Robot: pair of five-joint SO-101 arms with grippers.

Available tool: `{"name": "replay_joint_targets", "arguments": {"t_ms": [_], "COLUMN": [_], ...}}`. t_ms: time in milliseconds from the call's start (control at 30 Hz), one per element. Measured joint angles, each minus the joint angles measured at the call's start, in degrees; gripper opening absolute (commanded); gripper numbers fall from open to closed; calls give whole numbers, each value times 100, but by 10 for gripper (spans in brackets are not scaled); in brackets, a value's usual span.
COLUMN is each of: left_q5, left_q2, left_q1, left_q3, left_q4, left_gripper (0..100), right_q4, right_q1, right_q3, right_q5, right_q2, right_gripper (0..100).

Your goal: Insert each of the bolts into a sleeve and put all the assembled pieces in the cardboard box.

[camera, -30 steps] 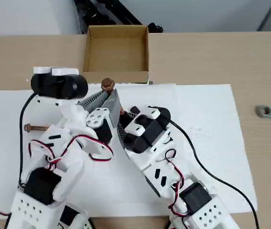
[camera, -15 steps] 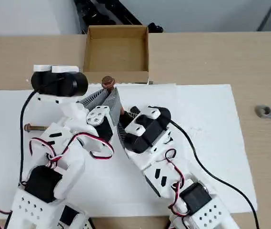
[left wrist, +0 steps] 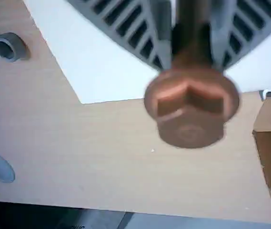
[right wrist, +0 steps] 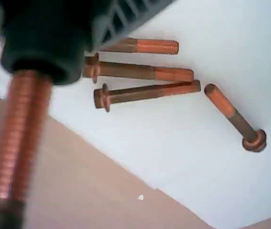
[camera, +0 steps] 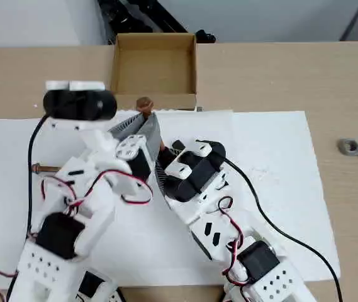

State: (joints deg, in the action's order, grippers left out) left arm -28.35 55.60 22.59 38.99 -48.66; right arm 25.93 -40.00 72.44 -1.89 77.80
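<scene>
Your left gripper (left wrist: 192,28) is clamped on the bolt (left wrist: 191,112) by its shank, head just short of the cardboard box (camera: 114,63). Your right gripper (camera: 162,165) pinches the sleeve (right wrist: 44,45) over the threads, likely to keep both aligned. Four spare bolts (right wrist: 147,91) wait on the white sheet (camera: 273,189).

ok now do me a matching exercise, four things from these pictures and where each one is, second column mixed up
Things
1. brown cardboard box
2. grey metal wrench
3. black cylindrical sleeve
4. four loose copper-coloured bolts

Places
A. held in the right gripper
B. lying on the white sheet
C. on the bare wooden table, right of the sheet
D. on the table past the sheet's far edge, nothing inside

Pairs: 1-D, 2-C, 3-A, 4-B
</scene>
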Motion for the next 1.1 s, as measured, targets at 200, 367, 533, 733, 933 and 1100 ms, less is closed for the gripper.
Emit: {"name": "replay_joint_targets", "arguments": {"t_ms": [200,367,533,733,933,1100], "left_q5": [-70,-114,-114,-114,-79,-79], "left_q2": [-176,-193,-202,123,229,229], "left_q1": [0,9,26,18,132,132], "left_q3": [-132,-290,-431,-431,-237,-237], "left_q4": [0,-246,-580,-659,-659,-659], "left_gripper": [6,6,6,6,28,51], "right_q4": [0,0,0,0,0,0], "right_q1": [0,0,-18,-18,0,0], "right_q3": [0,0,-9,-9,-9,-9], "right_q5": [0,0,0,-70,-123,-123], "right_q2": [0,9,9,9,9,9], "right_gripper": [2,2,2,2,2,2]}}
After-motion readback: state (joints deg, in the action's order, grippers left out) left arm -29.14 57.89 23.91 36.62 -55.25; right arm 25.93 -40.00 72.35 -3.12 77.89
